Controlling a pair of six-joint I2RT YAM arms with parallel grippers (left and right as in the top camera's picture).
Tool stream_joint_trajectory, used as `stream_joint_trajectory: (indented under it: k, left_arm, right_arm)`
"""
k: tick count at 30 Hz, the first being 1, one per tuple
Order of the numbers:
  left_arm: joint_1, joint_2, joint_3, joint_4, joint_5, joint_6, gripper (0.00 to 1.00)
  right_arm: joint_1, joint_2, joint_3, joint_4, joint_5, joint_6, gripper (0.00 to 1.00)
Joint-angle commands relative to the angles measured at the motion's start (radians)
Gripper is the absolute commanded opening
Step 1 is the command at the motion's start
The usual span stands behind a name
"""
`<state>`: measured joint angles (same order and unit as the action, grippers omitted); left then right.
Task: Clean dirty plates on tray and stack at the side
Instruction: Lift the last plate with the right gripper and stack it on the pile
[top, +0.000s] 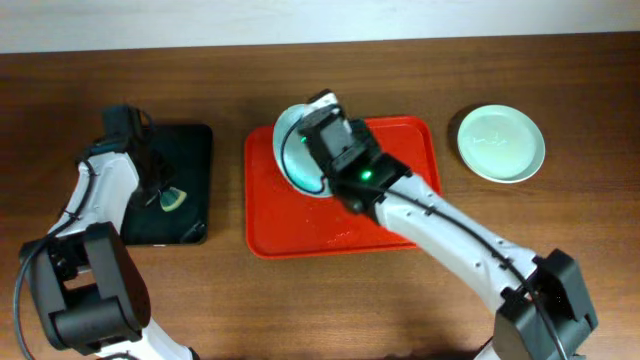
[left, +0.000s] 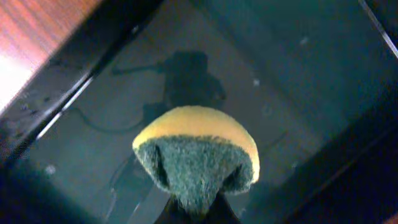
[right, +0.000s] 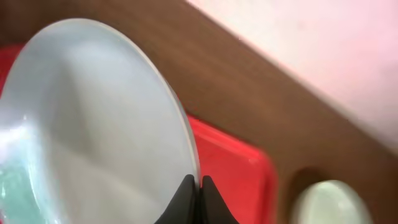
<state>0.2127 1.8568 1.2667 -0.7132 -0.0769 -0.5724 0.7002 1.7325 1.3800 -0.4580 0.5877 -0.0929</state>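
Observation:
My right gripper is shut on the rim of a pale plate and holds it tilted on edge over the left part of the red tray. In the right wrist view the plate fills the left side, pinched between my fingertips, with the tray behind it. A second plate lies flat on the table right of the tray and shows in the right wrist view. My left gripper is shut on a yellow and green sponge over the black tray.
The black tray lies left of the red tray, its glossy floor under the sponge. Bare wooden table surrounds both trays. A pale wall runs behind the table's far edge.

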Motion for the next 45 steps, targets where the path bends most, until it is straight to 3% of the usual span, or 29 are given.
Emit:
stream_joint_trajectory:
  k: [1, 3, 5, 6, 7, 9, 15, 17, 18, 19, 20, 21, 22, 25, 27, 30, 32, 39, 45]
  left_arm:
    - [0.000, -0.006, -0.061, 0.073, 0.009, 0.005, 0.00]
    - [0.000, -0.006, -0.062, 0.077, 0.005, 0.005, 0.02]
    - [0.000, -0.005, -0.062, 0.081, 0.002, 0.005, 0.03]
    - [0.000, -0.005, -0.063, 0.085, 0.002, 0.005, 0.11]
    - [0.000, -0.005, -0.063, 0.085, 0.003, 0.005, 0.31]
    - [0.000, -0.005, -0.063, 0.091, 0.008, 0.004, 0.99]
    - [0.000, -0.037, -0.010, 0.084, 0.023, 0.005, 0.99]
    - [0.000, -0.043, -0.010, 0.084, 0.050, 0.005, 0.99]
    - [0.000, -0.042, -0.010, 0.080, 0.056, 0.005, 0.99]
    - [0.000, -0.042, -0.010, 0.063, 0.056, 0.005, 0.99]
    - [0.000, -0.042, -0.010, 0.053, 0.056, 0.005, 0.99]
    - [0.000, -0.042, -0.010, 0.050, 0.056, 0.005, 0.99]
    - [0.000, -0.042, -0.010, 0.049, 0.056, 0.005, 0.99]
    - [0.000, -0.042, -0.010, 0.050, 0.056, 0.005, 0.99]
    - [0.000, -0.042, -0.010, 0.050, 0.056, 0.005, 0.99]
    - [0.000, -0.042, -0.010, 0.050, 0.056, 0.005, 0.99]
    - [0.000, -0.042, -0.010, 0.050, 0.056, 0.005, 0.99]
    - [0.000, -0.042, -0.010, 0.050, 0.056, 0.005, 0.99]
    - [0.000, -0.042, -0.010, 0.050, 0.056, 0.005, 0.99]
  right_arm:
    - [0.087, -0.011, 0.016, 0.058, 0.375, -0.260, 0.04]
    - [0.123, -0.011, 0.016, 0.116, 0.468, -0.367, 0.04]
    - [0.169, -0.011, 0.016, 0.193, 0.541, -0.562, 0.04]
    - [0.187, -0.011, 0.016, 0.217, 0.569, -0.617, 0.04]
    - [0.204, -0.011, 0.016, 0.241, 0.596, -0.658, 0.04]
    - [0.227, -0.011, 0.016, 0.290, 0.639, -0.737, 0.04]
    - [0.256, -0.011, 0.016, 0.395, 0.758, -1.004, 0.04]
    - [0.256, -0.011, 0.015, 0.395, 0.772, -0.983, 0.04]
    - [0.255, -0.010, 0.015, 0.391, 0.776, -0.904, 0.04]
    - [0.238, -0.010, 0.014, 0.333, 0.753, -0.670, 0.04]
    - [0.207, -0.010, 0.014, 0.190, 0.642, -0.464, 0.04]
    - [0.153, -0.010, 0.014, 0.002, 0.392, -0.308, 0.04]
    - [0.122, -0.010, 0.014, -0.057, 0.274, -0.234, 0.04]
    - [-0.022, -0.021, 0.015, -0.124, 0.072, 0.169, 0.04]
    - [-0.177, -0.060, 0.015, -0.150, -0.197, 0.325, 0.04]
    - [-0.483, -0.071, 0.015, -0.161, -0.641, 0.463, 0.04]
    - [-0.675, -0.043, 0.014, -0.191, -0.768, 0.476, 0.04]
    - [-1.103, 0.097, 0.008, -0.171, -0.764, 0.476, 0.04]
    - [-1.178, 0.172, 0.008, -0.086, -0.756, 0.475, 0.05]
